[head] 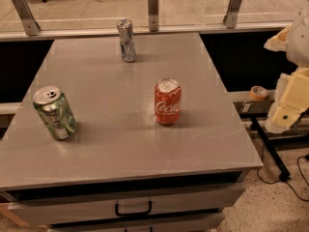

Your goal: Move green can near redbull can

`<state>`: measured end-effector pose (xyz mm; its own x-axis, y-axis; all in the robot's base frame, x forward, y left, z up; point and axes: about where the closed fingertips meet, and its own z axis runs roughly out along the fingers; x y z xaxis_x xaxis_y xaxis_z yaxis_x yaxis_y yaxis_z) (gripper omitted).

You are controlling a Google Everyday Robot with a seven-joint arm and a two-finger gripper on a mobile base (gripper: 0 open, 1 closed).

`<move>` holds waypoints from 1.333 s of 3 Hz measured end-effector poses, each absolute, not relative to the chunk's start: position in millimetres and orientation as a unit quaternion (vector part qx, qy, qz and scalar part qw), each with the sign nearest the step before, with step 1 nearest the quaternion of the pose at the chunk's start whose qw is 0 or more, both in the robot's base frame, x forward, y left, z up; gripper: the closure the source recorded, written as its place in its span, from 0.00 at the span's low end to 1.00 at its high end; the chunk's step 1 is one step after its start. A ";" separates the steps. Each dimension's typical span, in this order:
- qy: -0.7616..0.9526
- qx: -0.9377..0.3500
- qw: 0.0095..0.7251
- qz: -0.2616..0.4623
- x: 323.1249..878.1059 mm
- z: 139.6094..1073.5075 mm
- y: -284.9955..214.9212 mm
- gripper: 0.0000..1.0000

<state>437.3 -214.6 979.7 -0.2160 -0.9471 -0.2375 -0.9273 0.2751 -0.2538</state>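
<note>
The green can [54, 112] stands upright near the table's left front, shiny green and silver with a silver top. The redbull can [127, 40], slim, silver and blue and dented, stands upright at the far middle of the grey table [111, 86]. The two cans are far apart. My gripper [288, 103] is the cream-coloured part at the right edge of the camera view. It is off the table's right side, away from all the cans, and holds nothing.
A red Coca-Cola can [167, 102] stands upright near the table's middle, right of the line between the two cans. A railing with metal posts [153, 4] runs behind the table. A roll of tape [259, 93] lies on a ledge to the right. Drawers with a handle [133, 210] are below the front edge.
</note>
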 end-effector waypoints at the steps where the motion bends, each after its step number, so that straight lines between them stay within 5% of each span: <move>1: 0.778 -0.587 0.221 0.008 437.4 976.7 -198.5 0.00; 4: 0.698 -0.549 0.430 0.162 433.1 900.9 -89.8 0.00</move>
<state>433.1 -89.8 900.9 -0.0266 -0.6273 -0.7783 -0.9056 0.3448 -0.2470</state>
